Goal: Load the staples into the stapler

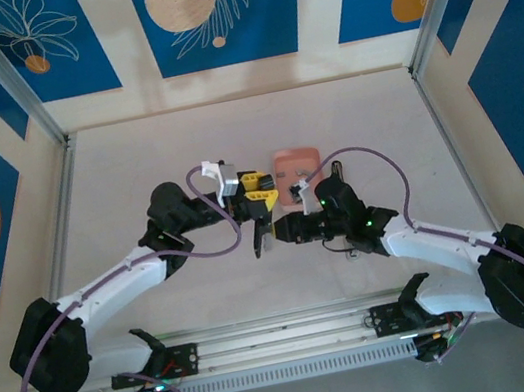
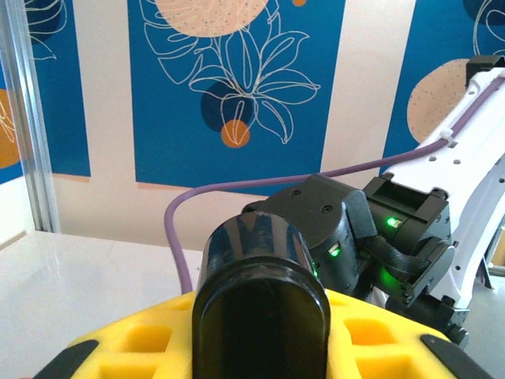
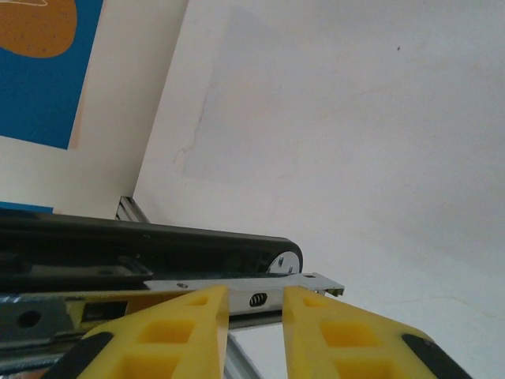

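Right wrist view: black stapler (image 3: 158, 243), its silver rail (image 3: 316, 283) exposed.

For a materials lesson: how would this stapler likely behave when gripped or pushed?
The stapler looks rigid, black casing over a metal magazine, so probably stiff and dense. Seemingly hinged open, it may swing shut if pushed. Its glossy rounded end could slip in the left gripper.

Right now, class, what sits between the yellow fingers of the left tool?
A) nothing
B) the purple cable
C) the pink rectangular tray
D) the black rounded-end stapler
D: in the left wrist view the black rounded-end stapler sits gripped between the left tool's yellow fingers.
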### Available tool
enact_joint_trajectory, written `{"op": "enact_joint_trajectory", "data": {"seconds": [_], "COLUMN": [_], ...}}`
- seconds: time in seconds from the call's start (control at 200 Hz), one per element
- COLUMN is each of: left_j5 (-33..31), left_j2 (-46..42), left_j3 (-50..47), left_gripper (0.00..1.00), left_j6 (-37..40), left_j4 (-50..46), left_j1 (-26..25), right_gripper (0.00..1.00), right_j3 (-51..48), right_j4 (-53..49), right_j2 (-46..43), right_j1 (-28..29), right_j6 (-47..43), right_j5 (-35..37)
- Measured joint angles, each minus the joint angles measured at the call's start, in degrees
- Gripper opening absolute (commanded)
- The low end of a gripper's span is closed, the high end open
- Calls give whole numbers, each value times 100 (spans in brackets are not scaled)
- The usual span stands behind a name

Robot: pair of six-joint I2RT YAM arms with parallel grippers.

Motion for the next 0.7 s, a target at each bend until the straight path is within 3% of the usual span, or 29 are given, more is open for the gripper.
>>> {"op": "enact_joint_trajectory", "data": {"seconds": [0.48,0.7], "left_j5": [-931,-946], "left_j2": [-634,-490], "left_j3": [-66,-94], "left_gripper": [3,2], "left_j6": [778,911], "left_j4": [-1045,-1132], "left_j1": [-17,-20], "right_gripper": [51,60], "right_j3": [0,0], "right_j4": [-376,-485], "right_j2": [-876,-1386], "right_j1": [-76,-254], "right_j6": [-1738,-3497], "right_j5": [501,234]}}
